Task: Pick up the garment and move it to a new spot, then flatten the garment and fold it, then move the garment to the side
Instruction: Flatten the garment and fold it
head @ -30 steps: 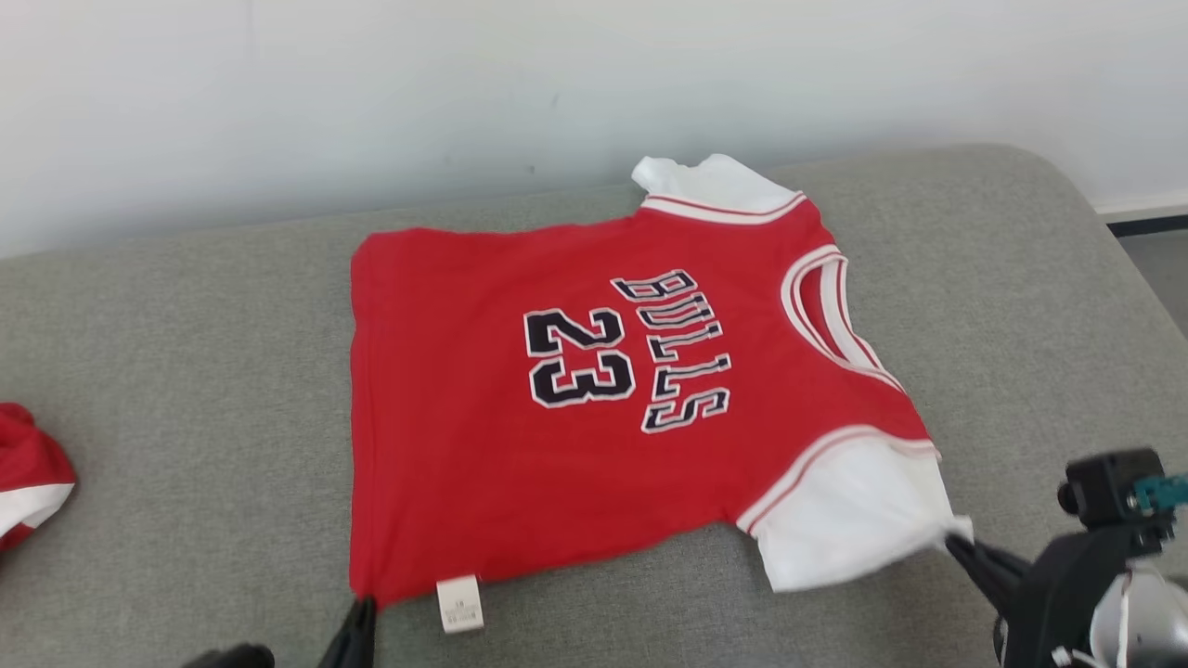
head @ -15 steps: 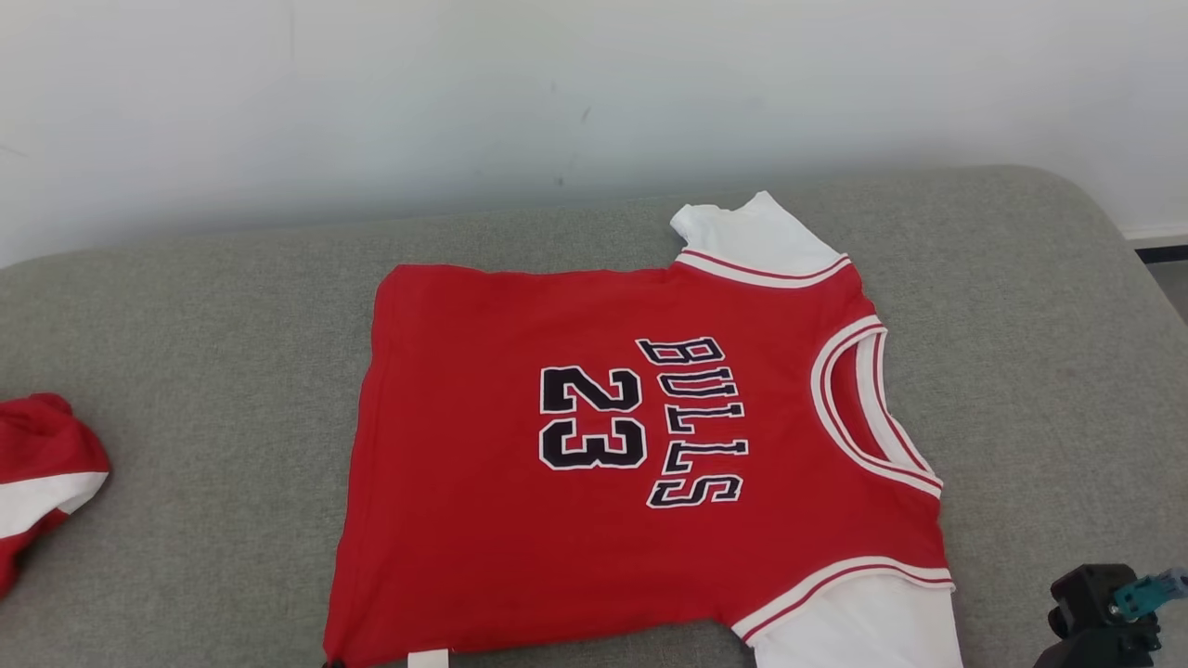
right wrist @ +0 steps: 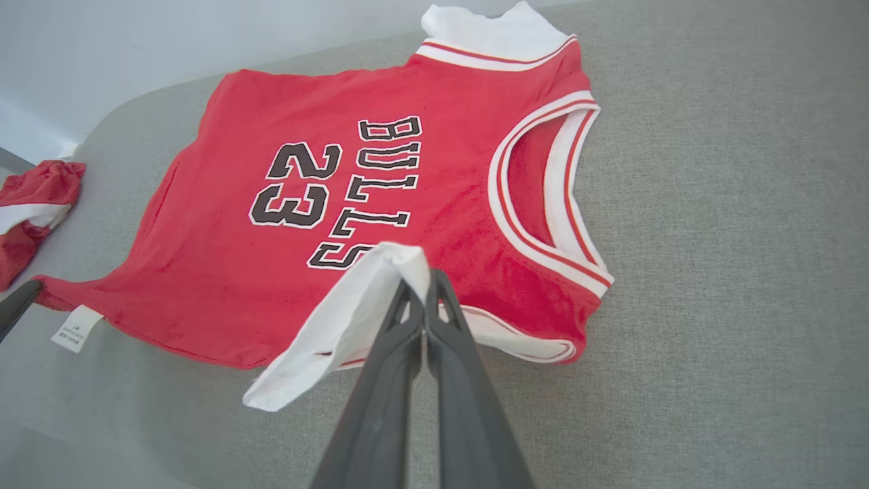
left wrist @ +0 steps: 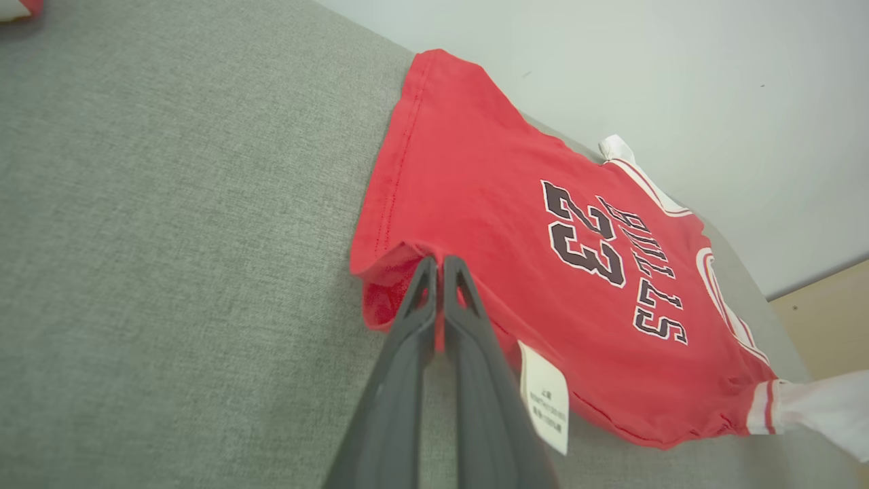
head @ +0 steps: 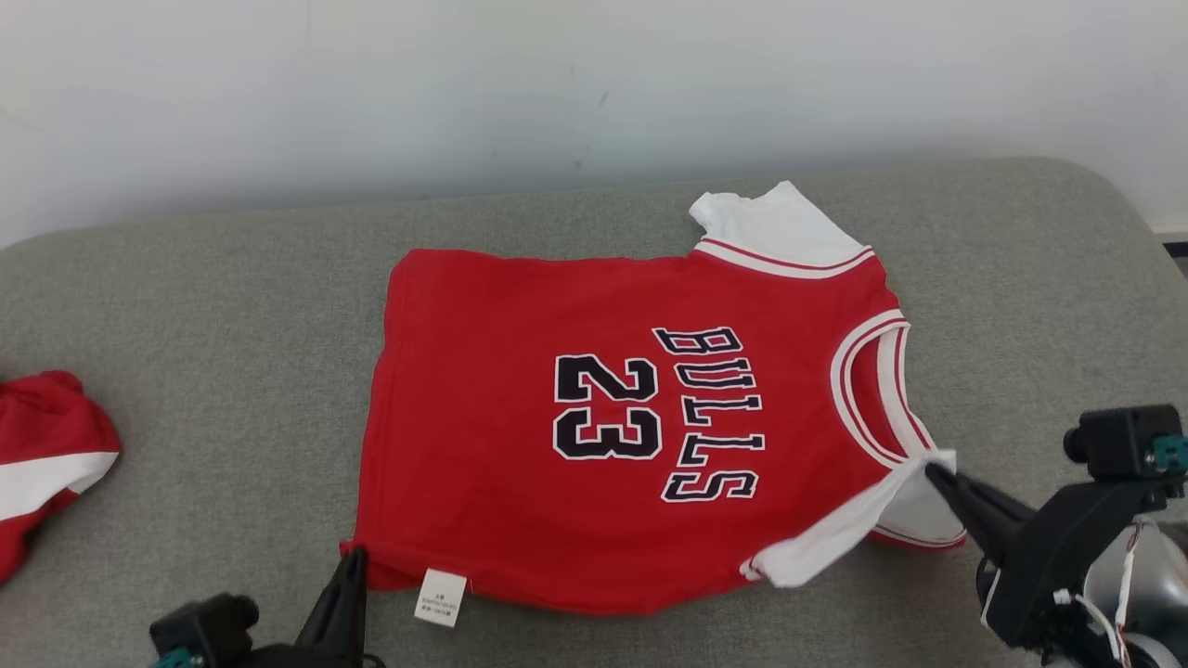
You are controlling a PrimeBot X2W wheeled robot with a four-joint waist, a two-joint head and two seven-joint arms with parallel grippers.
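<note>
The garment [head: 520,371] is a red jersey with "BULLS 23" and white sleeves, lying flat on the grey cushion [head: 186,306], neck to the right. My left gripper [head: 355,554] is shut on its near-left hem corner [left wrist: 387,285], which is raised a little, beside the white label [head: 440,597]. My right gripper [head: 931,467] is shut on the near white sleeve [head: 835,533], which is lifted and turned in over the jersey's edge [right wrist: 339,326]. The far sleeve [head: 775,223] lies flat.
A second red and white piece of clothing [head: 46,455] lies crumpled at the cushion's left edge. A pale wall [head: 557,83] runs behind the cushion. The cushion's rounded right end drops to the floor [left wrist: 828,312].
The head camera has shifted. My right gripper has lifted the near white sleeve and drawn it in toward the jersey's body. My left gripper still pinches the hem corner.
</note>
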